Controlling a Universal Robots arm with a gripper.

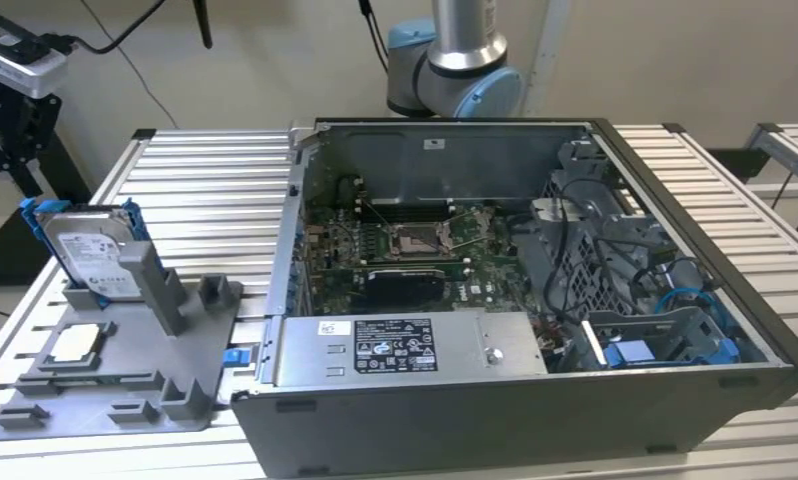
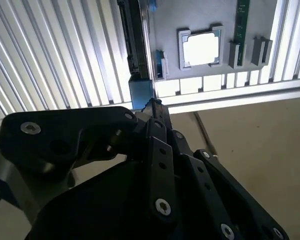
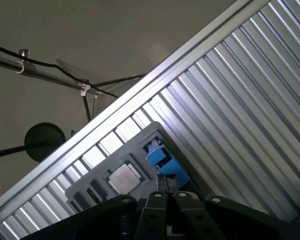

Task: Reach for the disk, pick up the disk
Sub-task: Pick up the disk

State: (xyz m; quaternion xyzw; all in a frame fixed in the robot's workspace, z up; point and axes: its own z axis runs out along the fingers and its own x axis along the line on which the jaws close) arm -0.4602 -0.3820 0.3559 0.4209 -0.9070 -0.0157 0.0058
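Well: disk (image 1: 92,255), alu table (image 1: 199,170) (beige wall (image 1: 719,60)).

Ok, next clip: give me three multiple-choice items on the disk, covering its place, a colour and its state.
1. Where is the disk in the exterior view?
A. Inside the computer case
B. On the grey fixture, to the exterior view's left of the case
C. On the floor

2. What colour are the rails along the disk's sides?
A. Red
B. Yellow
C. Blue

3. How does the disk sit?
A. Upright on its edge in a slot
B. Lying flat, label up
C. Leaning against the case

Answers:
1 B: the disk sits on the grey fixture, which lies on the slatted table beside the computer case.
2 C: the rails on both sides of the disk are blue.
3 A: its labelled face stands upright, with its lower edge set in the fixture.
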